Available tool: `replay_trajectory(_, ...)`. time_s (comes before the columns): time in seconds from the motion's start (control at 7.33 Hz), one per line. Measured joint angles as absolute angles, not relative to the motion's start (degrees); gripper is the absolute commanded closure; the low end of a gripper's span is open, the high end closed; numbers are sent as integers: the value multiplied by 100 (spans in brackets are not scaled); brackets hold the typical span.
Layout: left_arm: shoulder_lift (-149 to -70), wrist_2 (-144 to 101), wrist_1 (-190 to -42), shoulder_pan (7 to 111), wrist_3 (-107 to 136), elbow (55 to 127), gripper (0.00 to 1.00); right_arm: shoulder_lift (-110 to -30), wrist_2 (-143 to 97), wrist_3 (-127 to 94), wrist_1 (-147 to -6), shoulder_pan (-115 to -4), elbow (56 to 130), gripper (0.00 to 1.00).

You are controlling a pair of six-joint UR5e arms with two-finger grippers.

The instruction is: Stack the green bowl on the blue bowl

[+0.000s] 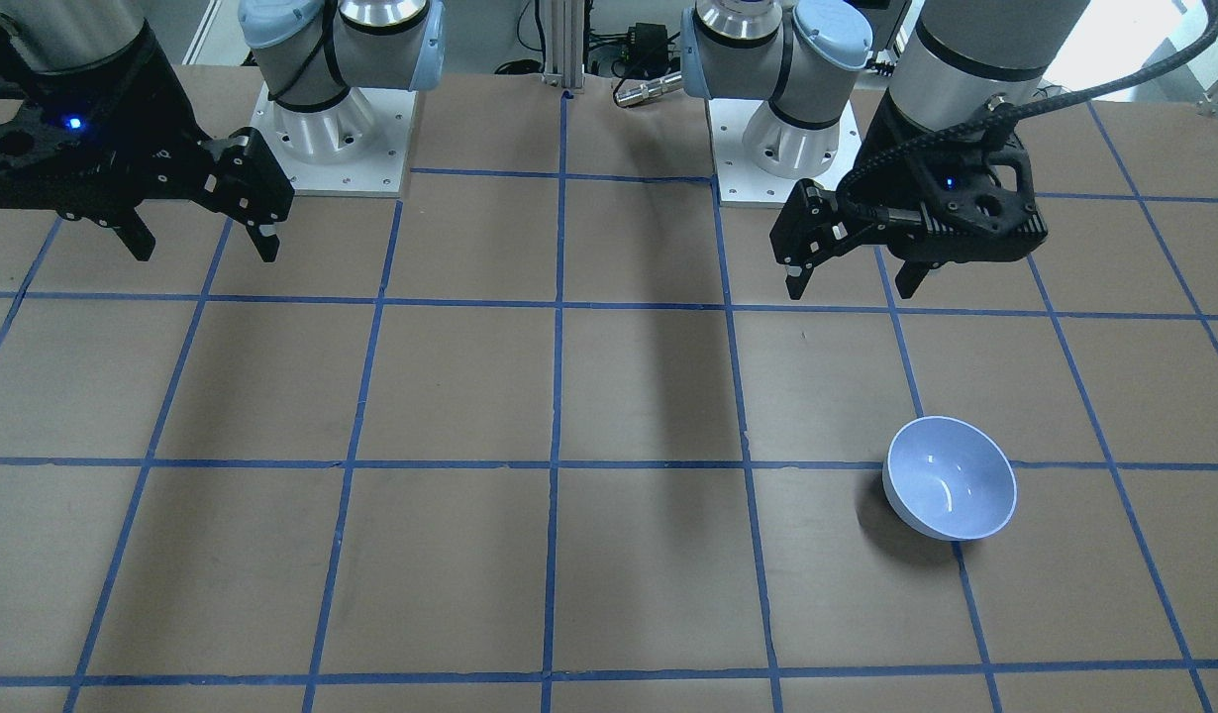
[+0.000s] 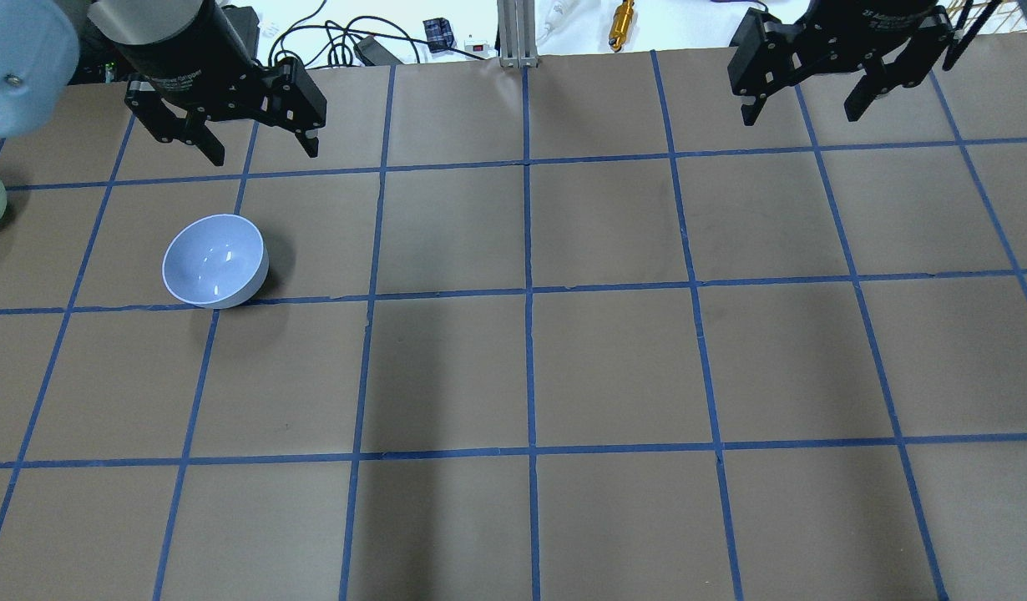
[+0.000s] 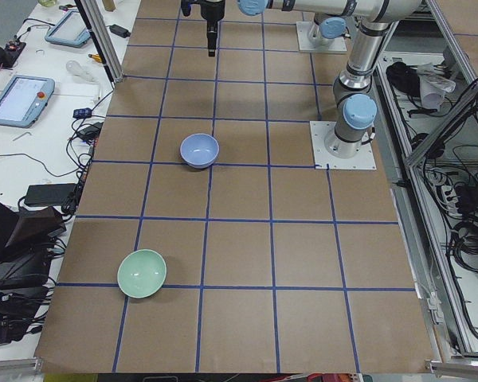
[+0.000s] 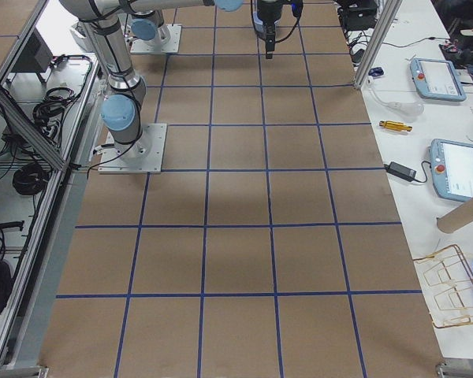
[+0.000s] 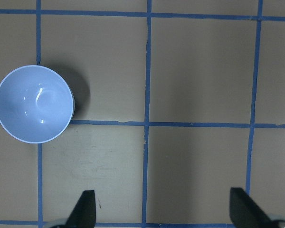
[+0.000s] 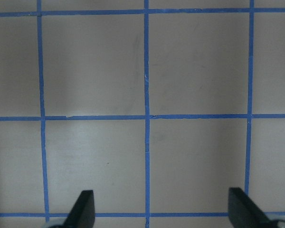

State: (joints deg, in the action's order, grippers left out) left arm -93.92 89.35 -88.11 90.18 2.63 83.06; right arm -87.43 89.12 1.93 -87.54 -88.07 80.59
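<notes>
**tapegrid_tom:** How far along is this one? Looks like zero to me.

**bowlstacker99:** Pretty much. The green bowl [image 3: 142, 273] sits upright on the table, on its own and not yet picked up. The blue bowl [image 2: 215, 260] is upright and has nothing in it. They're well apart: in the left side view, green is at roughly 7 o'clock from blue, out toward the table's end. In the overhead view only a sliver of it shows at the frame edge, about 9 o'clock from blue.

**tapegrid_tom:** Grippers?

**bowlstacker99:** The left gripper [image 2: 263, 154] hangs above the table with its jaws spread wide and nothing between them. Blue is at about 7 o'clock from it in the overhead view. The right gripper [image 2: 800, 117] is the same — wide open and holding nothing, way over on the other side. So everything's left to do: reach green, grab it, carry it over, set it into blue.

**tapegrid_tom:** Anything in the way?

**bowlstacker99:** I can't see anything between the bowls, just brown paper [image 2: 614, 367] with the blue tape grid [image 2: 528, 292]. Teach pendants [image 3: 20, 99] and cables sit on the side benches, off the work surface. My guess is the left arm takes it since green is on its side, though it's a long reach to that end.
</notes>
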Motion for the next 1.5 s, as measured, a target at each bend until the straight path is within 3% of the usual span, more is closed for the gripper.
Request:
replay_trajectory(0.68, -9400, 8940, -8821, 8815, -525, 8316, 0, -8742, 8920, 196, -8754, -8807, 8060, 0)
replay_trajectory(1.23, -9493, 8951, -9300, 7227, -3814, 8116, 0, -8741, 8921, 199, -8754, -8807, 8060, 0)
replay_trajectory(1.5, -9984, 8976, -9249, 6126, -5984, 7814, 0, -8740, 8921, 202, -8754, -8807, 8060, 0)
